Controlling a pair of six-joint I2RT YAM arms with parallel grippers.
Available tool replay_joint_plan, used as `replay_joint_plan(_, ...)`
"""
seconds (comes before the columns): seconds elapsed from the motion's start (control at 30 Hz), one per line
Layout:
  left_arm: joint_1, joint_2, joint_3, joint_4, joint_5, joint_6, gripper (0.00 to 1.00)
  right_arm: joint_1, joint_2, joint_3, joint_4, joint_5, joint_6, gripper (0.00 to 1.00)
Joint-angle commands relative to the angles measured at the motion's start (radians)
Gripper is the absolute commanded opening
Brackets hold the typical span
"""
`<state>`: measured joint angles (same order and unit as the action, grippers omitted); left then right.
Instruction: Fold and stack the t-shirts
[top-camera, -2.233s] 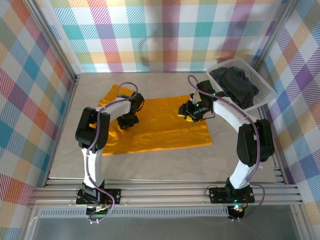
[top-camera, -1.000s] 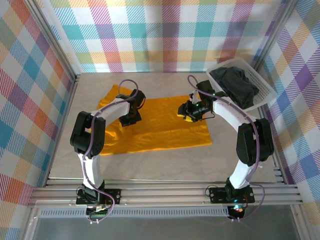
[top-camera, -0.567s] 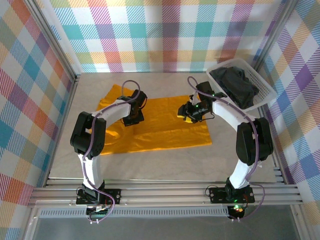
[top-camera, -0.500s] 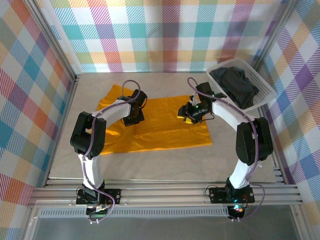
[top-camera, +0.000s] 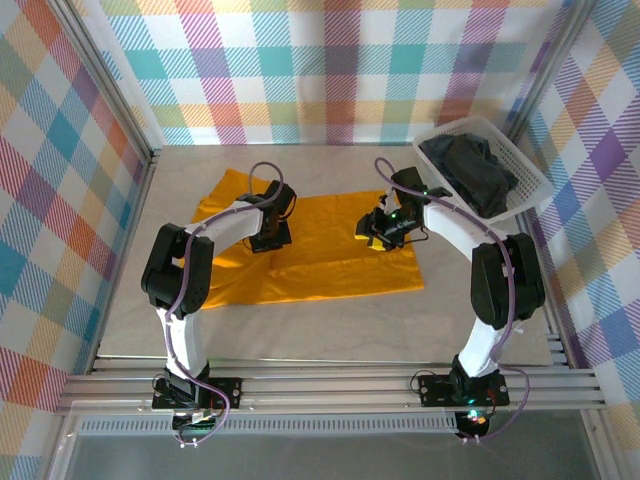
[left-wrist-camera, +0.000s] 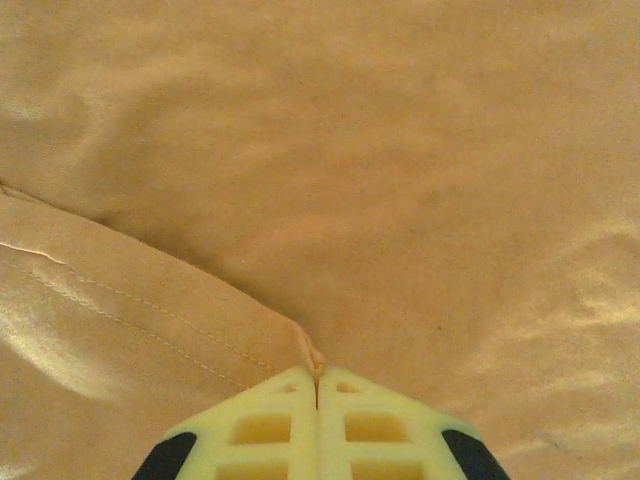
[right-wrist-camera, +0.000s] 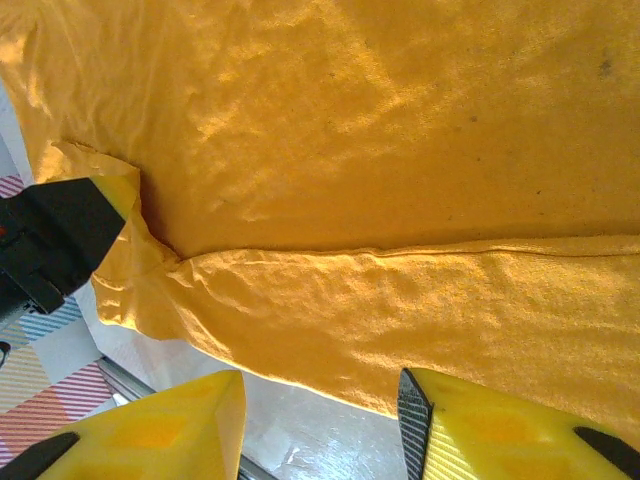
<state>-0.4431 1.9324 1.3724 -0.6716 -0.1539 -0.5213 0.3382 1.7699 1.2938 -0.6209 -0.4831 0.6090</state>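
From the overhead camera I see the mustard-orange t-shirt (top-camera: 330, 265) spread flat across the middle of the table (top-camera: 320, 325), with both arms reaching over it. The black t-shirt (top-camera: 468, 170) lies bunched in the white lattice basket (top-camera: 532, 186), which sits at the far right corner, well apart from the orange one.

My left gripper (top-camera: 267, 240) is down on the left half of the orange shirt. On its wrist camera the left gripper (left-wrist-camera: 317, 375) has its pale fingers (left-wrist-camera: 265, 425) pressed together with no gap, and a small raised fold (left-wrist-camera: 312, 355) of orange cloth (left-wrist-camera: 400, 200) is pinched at their tips. A stitched hem (left-wrist-camera: 130, 305) runs diagonally from the left edge of that view toward the pinch.

My right gripper (top-camera: 372, 235) sits over the right half of the shirt, about midway between its far and near edges. On its own camera the right gripper (right-wrist-camera: 320, 385) has its yellow fingers (right-wrist-camera: 480, 425) standing partway apart and clamped on nothing. The shirt's rumpled edge (right-wrist-camera: 330, 300) lies just beyond the fingertips, and bare pale table (right-wrist-camera: 310, 440) shows in the gap between them. Whether the fingertips touch the cloth I cannot tell
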Motion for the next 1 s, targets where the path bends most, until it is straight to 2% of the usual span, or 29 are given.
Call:
replay_joint_plan(0.0,-0.012,-0.034,-0.013,-0.001,-0.012,0.024,0.24,0.005,0.011,-0.008,-0.024,0.012,0.006,0.45)
replay_joint_plan(0.07,-0.017,-0.058,0.005,-0.037,-0.049,0.008,0.53,0.005,0.001,-0.013,-0.054,0.047,0.003,0.45)
replay_joint_plan(0.13,-0.017,-0.108,0.004,-0.080,-0.079,-0.031,0.56,0.001,-0.018,-0.033,-0.084,0.086,0.005,0.46)
replay_joint_plan(0.27,0.038,-0.257,-0.092,-0.175,-0.088,-0.193,0.50,-0.019,-0.046,-0.111,-0.102,0.149,0.016,0.45)
replay_joint_plan(0.37,0.152,-0.325,-0.207,-0.186,0.017,-0.278,0.35,-0.019,-0.018,-0.122,-0.120,0.192,-0.017,0.43)
replay_joint_plan(0.5,0.253,-0.299,-0.275,-0.141,0.121,-0.294,0.27,-0.020,0.045,-0.097,-0.160,0.256,-0.043,0.41)
replay_joint_plan(0.6,0.275,-0.234,-0.285,-0.139,0.123,-0.315,0.21,-0.019,0.079,-0.080,-0.189,0.307,-0.053,0.41)
replay_joint_plan(0.77,0.275,-0.152,-0.318,-0.112,0.124,-0.329,0.19,-0.020,0.120,-0.097,-0.245,0.354,-0.051,0.41)
replay_joint_plan(0.97,0.254,-0.160,-0.360,-0.180,0.067,-0.302,0.19,-0.017,0.077,-0.178,-0.280,0.359,-0.043,0.41)
